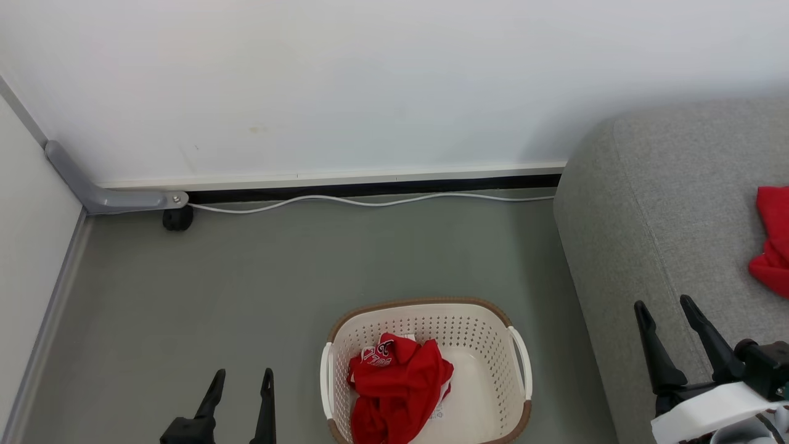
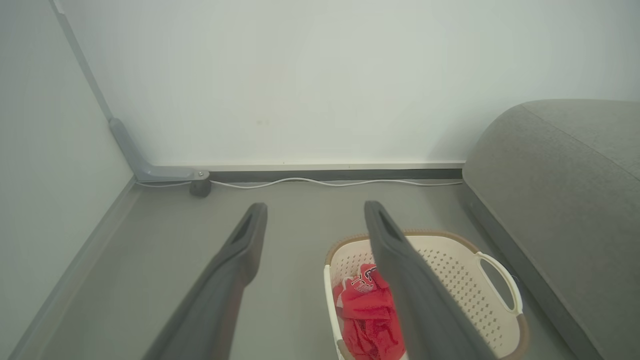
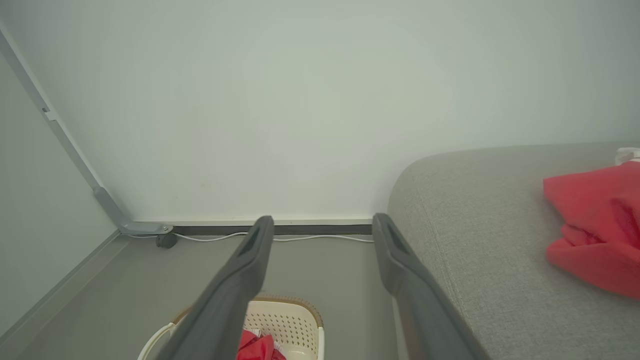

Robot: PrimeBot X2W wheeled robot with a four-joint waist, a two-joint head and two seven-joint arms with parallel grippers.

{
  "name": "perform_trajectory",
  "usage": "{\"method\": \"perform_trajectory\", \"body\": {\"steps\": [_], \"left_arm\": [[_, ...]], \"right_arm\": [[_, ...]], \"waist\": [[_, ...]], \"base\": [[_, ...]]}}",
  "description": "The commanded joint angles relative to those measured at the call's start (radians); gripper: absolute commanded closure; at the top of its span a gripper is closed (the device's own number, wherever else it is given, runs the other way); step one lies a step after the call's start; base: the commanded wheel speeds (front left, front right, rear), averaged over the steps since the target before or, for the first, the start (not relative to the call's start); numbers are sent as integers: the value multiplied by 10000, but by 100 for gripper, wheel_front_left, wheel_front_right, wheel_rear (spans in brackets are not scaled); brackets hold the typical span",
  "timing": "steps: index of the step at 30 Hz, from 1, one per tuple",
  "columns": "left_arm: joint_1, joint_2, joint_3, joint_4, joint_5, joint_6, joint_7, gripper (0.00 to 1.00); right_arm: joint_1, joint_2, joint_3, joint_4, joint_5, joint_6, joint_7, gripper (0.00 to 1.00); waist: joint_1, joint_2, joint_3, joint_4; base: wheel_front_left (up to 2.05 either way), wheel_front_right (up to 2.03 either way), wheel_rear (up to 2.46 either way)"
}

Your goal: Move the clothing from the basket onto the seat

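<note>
**Clothing (image 1: 397,382) in the basket (image 1: 425,303), one piece on the seat (image 1: 666,203)**

The left hand (image 1: 245,372) hangs over the grey floor (image 1: 185,296), just left of the basket. Its two dark fingers are spread apart and grasp nothing. The right hand (image 1: 662,302) stands over the front part of the seat, and it too is released and empty.

The cream basket sits on the floor near the rounded end of the seat, with a strip of floor between them. Inside it, a crumpled heap of red clothing with white lettering lies towards the left wall. A paper label (image 1: 437,412) shows at the heap's lower right, on the basket's bottom.

A second red garment (image 1: 772,243) lies on the seat cushion at the far right, cut off by the picture's edge. In the right wrist view a small white bit shows at its upper edge. This is possibly trim, but too little is in view to tell.

A white cable (image 1: 370,201) runs along the foot of the wall (image 1: 370,92) behind.
</note>
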Motion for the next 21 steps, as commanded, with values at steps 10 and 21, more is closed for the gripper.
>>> {"method": "perform_trajectory", "body": {"steps": [10, 21], "left_arm": [[-1345, 33, -1276, 442, -814, 833, -61, 0], [-3198, 33, -3391, 1193, -1912, 1911, -61, 0]], "right_arm": [[-811, -854, 495, -895, 295, 27, -59, 0], [-1763, -1807, 1015, -1664, 992, 27, -59, 0]], "waist": [[0, -1, 1604, -188], [0, -1, 3988, -325]], "base": [[0, 0, 0], [0, 0, 0]]}}
